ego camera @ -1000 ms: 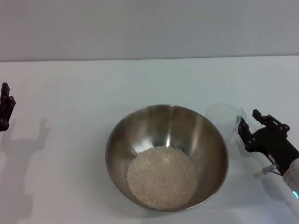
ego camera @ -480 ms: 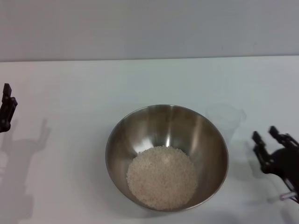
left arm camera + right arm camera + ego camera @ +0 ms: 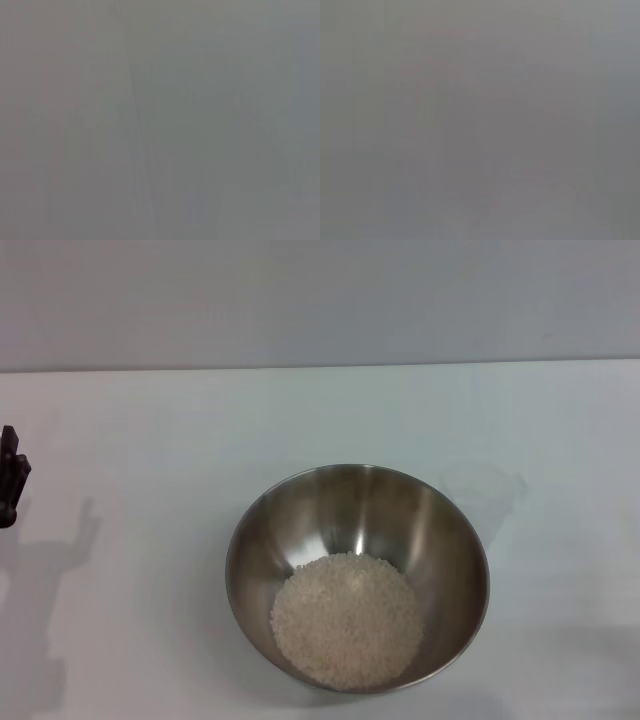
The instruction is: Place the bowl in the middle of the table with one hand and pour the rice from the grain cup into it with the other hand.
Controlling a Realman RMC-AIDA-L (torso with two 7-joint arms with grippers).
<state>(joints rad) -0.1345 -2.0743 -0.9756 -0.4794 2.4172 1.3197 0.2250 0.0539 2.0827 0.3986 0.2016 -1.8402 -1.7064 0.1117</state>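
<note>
Stainless steel dominates here: the big round shiny mixing bowl (image 3: 357,578) sits mid-desk with a pale heap of white rice (image 3: 346,619) in its bottom. The small clear plastic grain cup (image 3: 484,492) stands upright just beside its far right rim, looking empty. So it's basically wrap-up: arms just need to stay away from the rim. The left hand (image 3: 10,476) hangs at the desk's left edge, can't tell its fingers; the right hand is out of view. The plain white desk (image 3: 150,430) has plenty of room all round.

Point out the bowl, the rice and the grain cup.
bowl (image 3: 345,502): head view, bare brushed inner wall.
rice (image 3: 346,618): head view, middle of the heap.
grain cup (image 3: 483,490): head view, translucent side wall, standing just beyond the bowl's right rim.
</note>
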